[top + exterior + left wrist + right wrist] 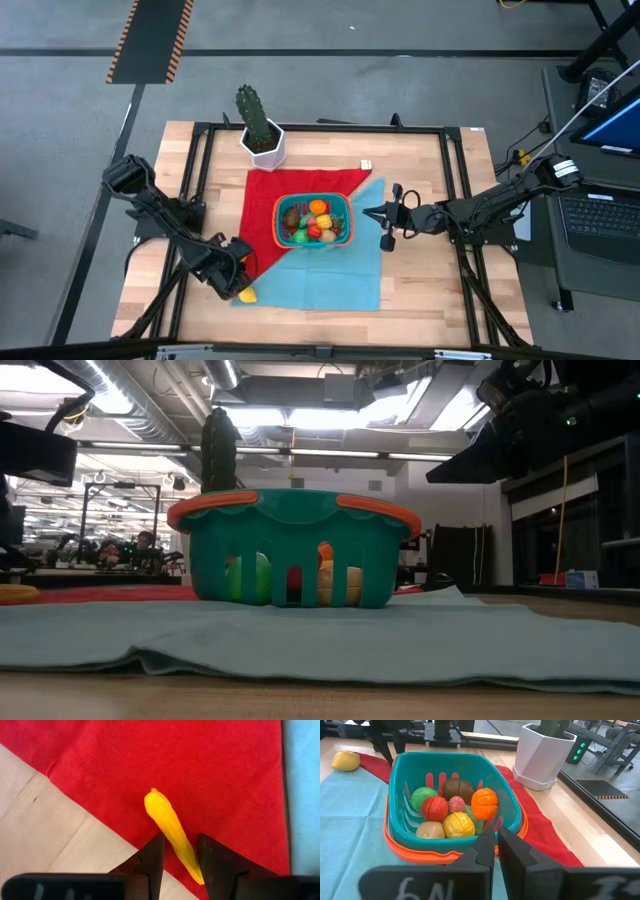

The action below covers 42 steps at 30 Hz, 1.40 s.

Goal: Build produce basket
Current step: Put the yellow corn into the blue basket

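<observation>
Produce (170,827), a long yellow piece, is lying on the red cloth (200,770) between the left tool's (181,854) narrowly parted fingers, its long axis running forward along them. The right tool (496,836), closed and empty, is waiting beside the basket (283,238), farther off.

Banana (172,834) fills the gap in my left claw (180,851); beyond it lies flat red cloth (210,765), nothing standing.

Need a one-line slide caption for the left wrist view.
Left gripper straddles a yellow toy banana lying on the red cloth.
</observation>
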Tool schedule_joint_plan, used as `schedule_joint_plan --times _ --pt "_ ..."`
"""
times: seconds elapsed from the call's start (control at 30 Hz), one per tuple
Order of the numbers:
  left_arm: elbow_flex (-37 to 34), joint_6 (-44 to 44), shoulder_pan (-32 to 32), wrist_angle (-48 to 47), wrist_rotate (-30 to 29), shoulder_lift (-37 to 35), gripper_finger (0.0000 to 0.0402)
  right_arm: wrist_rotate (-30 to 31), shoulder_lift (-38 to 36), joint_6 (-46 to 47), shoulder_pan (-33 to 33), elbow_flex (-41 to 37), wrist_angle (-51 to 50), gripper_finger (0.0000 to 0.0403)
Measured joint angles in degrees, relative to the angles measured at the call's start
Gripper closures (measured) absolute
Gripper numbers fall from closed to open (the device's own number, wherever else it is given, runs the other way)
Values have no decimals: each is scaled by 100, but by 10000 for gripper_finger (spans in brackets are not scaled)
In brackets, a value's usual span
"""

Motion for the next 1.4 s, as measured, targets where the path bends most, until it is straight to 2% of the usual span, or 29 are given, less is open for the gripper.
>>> schedule_joint_plan --times 0.23,0.53,0.63,0.93,1.13,1.27,1.33,1.4 --pt "-8 39 5 -1 14 1 314 0 1 0 0 0 0 377" --pt "178 180 5 -25 145 24 382 0 0 1 0 0 0 377" --pt "189 184 5 -47 209 24 394 0 1 2 0 0 0 377" --pt "189 181 5 -48 196 24 367 0 1 2 0 0 0 377" --pt "291 192 5 -255 195 -85 394 0 -1 2 -1 0 0 377" --pt "568 195 -35 -755 185 -381 387 0 0 2 1 0 2 377" --pt "732 199 -97 -990 -44 -529 382 0 -1 2 0 0 1 377" --pt "823 207 -201 -1135 -511 -691 383 0 1 2 -1 0 0 377"
